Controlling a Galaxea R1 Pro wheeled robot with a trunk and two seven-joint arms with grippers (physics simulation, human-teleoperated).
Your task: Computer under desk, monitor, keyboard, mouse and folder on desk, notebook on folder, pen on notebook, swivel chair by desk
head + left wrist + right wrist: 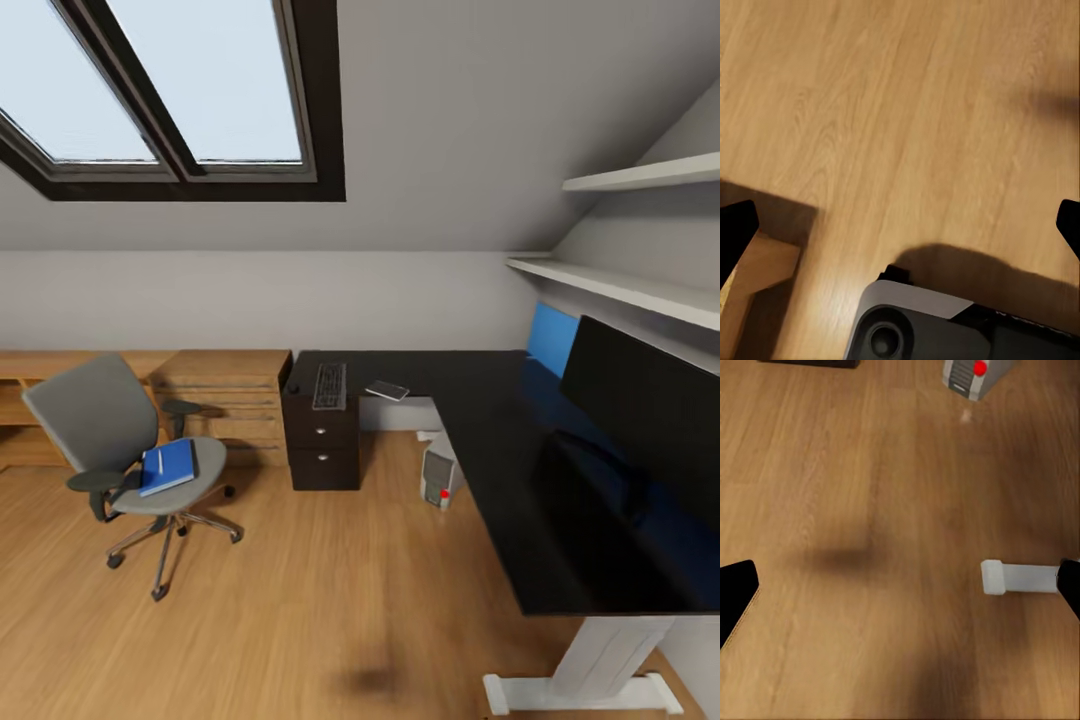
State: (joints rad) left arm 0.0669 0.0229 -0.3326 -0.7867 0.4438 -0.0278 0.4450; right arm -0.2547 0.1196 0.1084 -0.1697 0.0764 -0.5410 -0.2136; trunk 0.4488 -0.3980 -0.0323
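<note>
- Head view: the swivel chair [120, 440] is standing at about 8 o'clock, well apart from the desk [480, 420], and is carrying the folder [168, 466] on its seat with the pen [160, 462] lying on top. The keyboard [330, 385] is sitting on the desk's far wing at 12 o'clock, a flat light grey item, possibly the notebook [387, 390], just beside it. The monitor [645, 400] is standing on the desk at 3 o'clock; the computer [440, 476] is sitting on the floor under the desk edge. The mouse cannot be made out.
- Left wrist view: the left gripper [900, 232] is hanging over bare floor, fingertips spread wide at the frame edges, holding nothing.
- Right wrist view: the right gripper [900, 589] is likewise spread wide and empty, the computer lying ahead at 12 o'clock.
- Judgement: the robot is approaching; the folder transfer appears pending. The next move calls for driving toward the chair and bringing one arm over its seat.
</note>
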